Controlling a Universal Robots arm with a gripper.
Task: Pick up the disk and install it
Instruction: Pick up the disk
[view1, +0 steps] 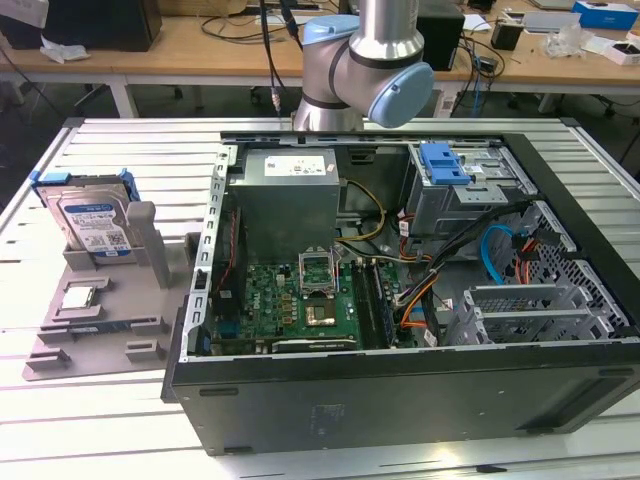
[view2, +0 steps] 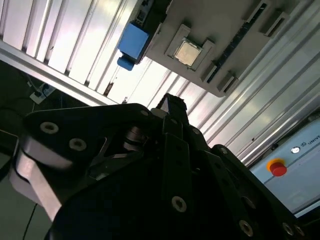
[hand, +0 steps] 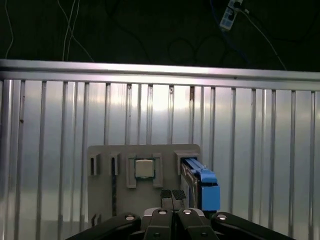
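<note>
The disk (view1: 95, 222) stands edge-up in its grey holder (view1: 105, 340) (likely for easy grasping). The gripper (hand: 172, 196) hangs clear of it, closed and empty.

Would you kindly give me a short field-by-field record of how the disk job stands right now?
disk: upright in the grey holder, at the exterior view's left; not picked up
gripper: shut, holding nothing, apart from the disk
CPU chip: lying flat in the holder's square pocket
computer case: side open, beside the holder, at the exterior view's right
</note>
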